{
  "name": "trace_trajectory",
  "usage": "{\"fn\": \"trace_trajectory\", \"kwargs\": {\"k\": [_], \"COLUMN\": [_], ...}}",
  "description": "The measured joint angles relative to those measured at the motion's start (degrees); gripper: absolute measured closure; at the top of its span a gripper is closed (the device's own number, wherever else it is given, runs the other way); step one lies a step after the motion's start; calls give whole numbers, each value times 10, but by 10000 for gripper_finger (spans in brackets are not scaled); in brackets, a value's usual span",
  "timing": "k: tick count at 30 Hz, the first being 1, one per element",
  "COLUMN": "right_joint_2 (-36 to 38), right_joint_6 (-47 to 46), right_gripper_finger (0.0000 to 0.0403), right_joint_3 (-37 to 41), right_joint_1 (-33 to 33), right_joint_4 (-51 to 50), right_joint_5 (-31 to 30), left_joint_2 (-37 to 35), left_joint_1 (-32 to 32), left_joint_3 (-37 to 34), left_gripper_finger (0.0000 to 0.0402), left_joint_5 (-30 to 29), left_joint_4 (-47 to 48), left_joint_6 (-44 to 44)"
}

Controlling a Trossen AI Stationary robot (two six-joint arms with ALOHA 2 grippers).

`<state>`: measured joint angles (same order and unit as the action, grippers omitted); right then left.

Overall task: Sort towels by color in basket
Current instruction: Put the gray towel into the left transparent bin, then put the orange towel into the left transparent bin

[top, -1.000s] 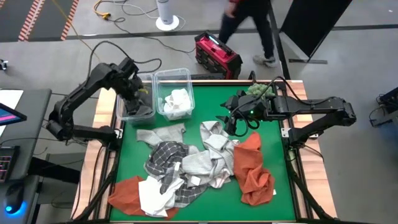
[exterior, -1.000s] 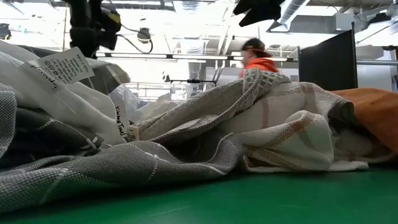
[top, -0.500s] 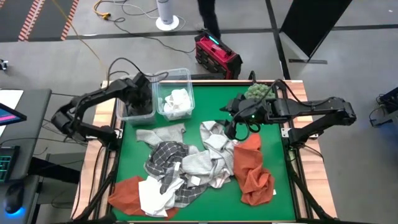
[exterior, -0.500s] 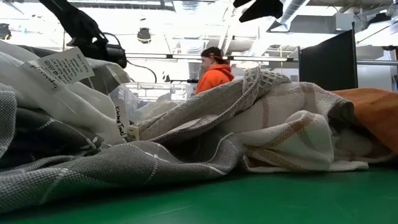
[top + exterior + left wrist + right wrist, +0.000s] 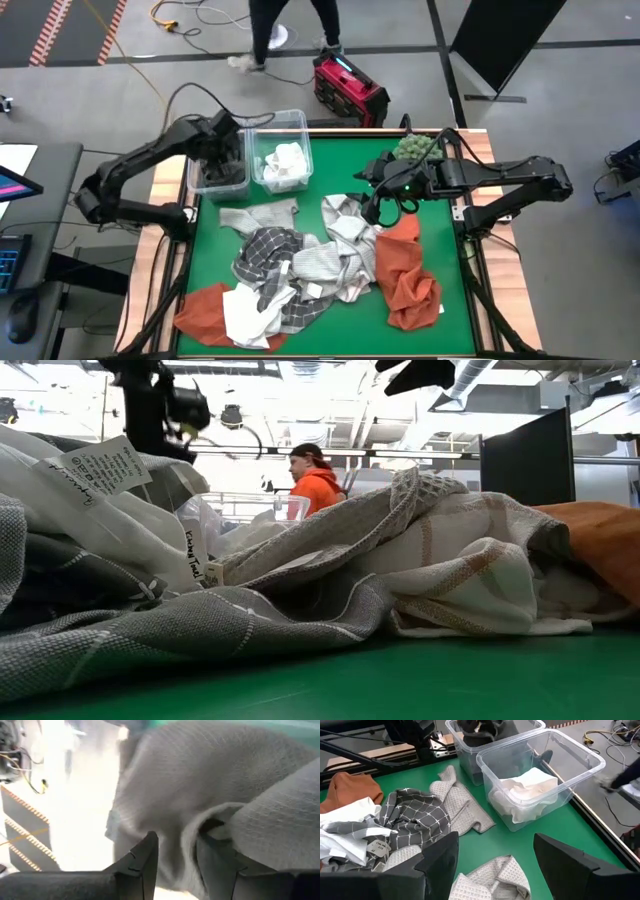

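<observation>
Two clear bins stand at the table's far left. The left bin holds a dark grey towel; my left gripper reaches down into it, fingers close together with grey cloth between them. The right bin holds a white towel. A heap of checked, white, grey and rust-orange towels lies on the green mat. My right gripper hangs open above the heap's far right part, touching nothing. My left gripper has a fold of the dark grey towel between its two fingers, which come from above, slanting down into the left bin. The towel lies in the bin below the fingers. How far back the fold reaches does not show.
A round green spiky ball sits at the table's far right corner behind my right arm. A red box stands on the floor beyond the table, and a person walks there. Bare green mat lies between the bins and my right gripper.
My left gripper has swung a little over the left bin, dipped lower into it and tipped more steeply downward. The person behind the table has walked across toward the left. My right arm has kept still.
</observation>
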<state>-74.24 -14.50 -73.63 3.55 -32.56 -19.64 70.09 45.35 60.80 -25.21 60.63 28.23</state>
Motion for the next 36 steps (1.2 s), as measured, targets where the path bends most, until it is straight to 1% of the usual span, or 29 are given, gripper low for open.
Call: {"fn": "trace_trajectory", "kwargs": {"k": [3,5,7,10,14,17,19,21,24,29,33,36], "right_joint_2": [0,0,0,0,0,0,0,0,0,0,0,0], "right_joint_6": [0,0,0,-6,-24,-37,-41,-41,-41,-32,-30,-30], "right_gripper_finger": [117,117,117,117,117,117,117,117,117,117,117,117], "right_joint_3": [0,0,0,0,0,0,0,0,0,0,0,0], "right_joint_1": [0,0,0,0,2,2,2,2,2,2,2,2], "right_joint_4": [0,0,0,0,0,0,0,0,0,0,0,0], "right_joint_5": [0,0,0,0,0,0,0,0,0,0,0,0], "left_joint_2": [-21,-32,-35,-33,-33,-33,-34,-34,-39,-68,-102,-124], "left_joint_1": [0,2,6,9,-1,-15,-24,-31,-38,-42,-42,-42], "left_joint_3": [30,30,15,-38,-141,-222,-256,-269,-261,-193,-131,-87], "left_gripper_finger": [278,280,283,290,300,305,307,308,308,308,308,308], "left_joint_5": [0,-2,-14,-36,-38,-54,-60,-68,-93,-126,-134,-126], "left_joint_4": [18,3,-27,-88,-190,-269,-291,-293,-268,-222,-173,-118], "left_joint_6": [3,13,16,17,15,8,3,-5,-10,13,27,8]}}
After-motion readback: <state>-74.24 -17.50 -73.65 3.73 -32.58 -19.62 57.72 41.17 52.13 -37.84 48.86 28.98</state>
